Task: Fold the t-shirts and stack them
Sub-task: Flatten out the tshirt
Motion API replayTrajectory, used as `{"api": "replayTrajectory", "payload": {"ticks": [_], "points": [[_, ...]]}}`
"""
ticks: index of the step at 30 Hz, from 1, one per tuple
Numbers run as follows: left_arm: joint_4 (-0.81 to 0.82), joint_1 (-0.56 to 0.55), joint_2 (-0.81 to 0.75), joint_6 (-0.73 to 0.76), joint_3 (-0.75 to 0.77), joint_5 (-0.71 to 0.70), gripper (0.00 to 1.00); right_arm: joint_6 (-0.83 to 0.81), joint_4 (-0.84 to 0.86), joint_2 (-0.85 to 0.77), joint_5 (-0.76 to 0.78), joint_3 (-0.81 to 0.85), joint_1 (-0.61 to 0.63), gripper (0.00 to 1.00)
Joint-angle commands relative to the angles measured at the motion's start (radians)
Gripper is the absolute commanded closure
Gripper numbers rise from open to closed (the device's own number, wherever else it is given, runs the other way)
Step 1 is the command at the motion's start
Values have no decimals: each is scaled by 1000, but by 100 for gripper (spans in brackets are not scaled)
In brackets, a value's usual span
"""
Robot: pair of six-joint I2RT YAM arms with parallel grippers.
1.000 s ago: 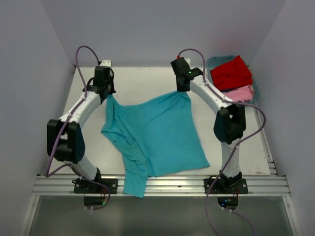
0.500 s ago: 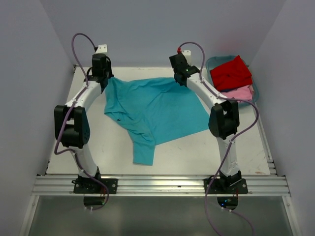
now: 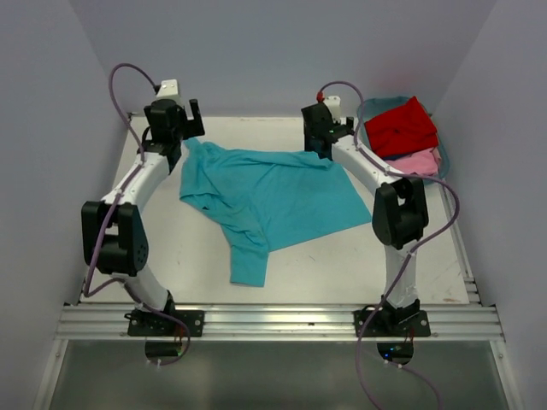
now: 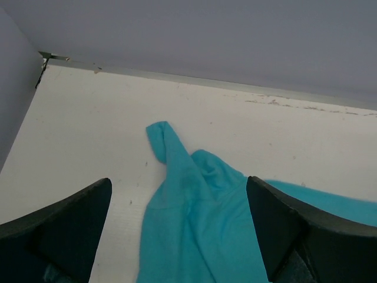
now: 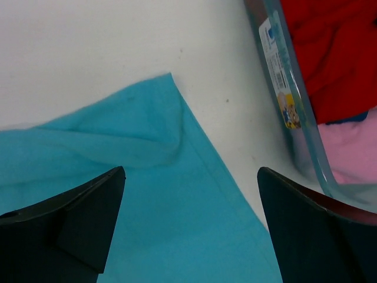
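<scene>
You see only part of the pale pink t-shirt (image 3: pixel 416 162) under the red t-shirt (image 3: pixel 400 126). Both wrist views crop the turquoise t-shirt (image 4: pixel 200 224) at their edges, and the label (image 5: pixel 287 106) on the tub (image 5: pixel 306 159) is too blurred for you to read.

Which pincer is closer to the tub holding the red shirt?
The right pincer: it hangs open beside the tub, over the turquoise shirt's far corner. The left pincer is across the table, at the shirt's other far corner.
</scene>
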Motion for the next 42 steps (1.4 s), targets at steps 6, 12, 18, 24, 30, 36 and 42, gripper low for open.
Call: {"api": "replayTrajectory", "payload": {"ticks": [6, 12, 18, 24, 30, 36, 42], "points": [[35, -11, -297, -179, -337, 308, 5, 60, 140, -333, -162, -328, 43, 9], [24, -18, -175, -284, -351, 446, 90, 82, 92, -278, -345, -354, 41, 100], [14, -22, 46, -324, -225, 509, 100, 98, -29, -68, -469, -150, 40, 100], [-64, -36, 96, -310, -239, 455, 100, 121, -78, 10, -477, -86, 40, 100], [-157, -36, 107, -314, -288, 381, 100, 128, -110, 72, -459, -49, 41, 100], [-268, -36, 103, -295, -291, 278, 100, 144, -140, 121, -456, -34, 40, 100], [-338, -33, 120, -287, -277, 232, 100, 172, -166, 172, -456, -35, 29, 100]]}}
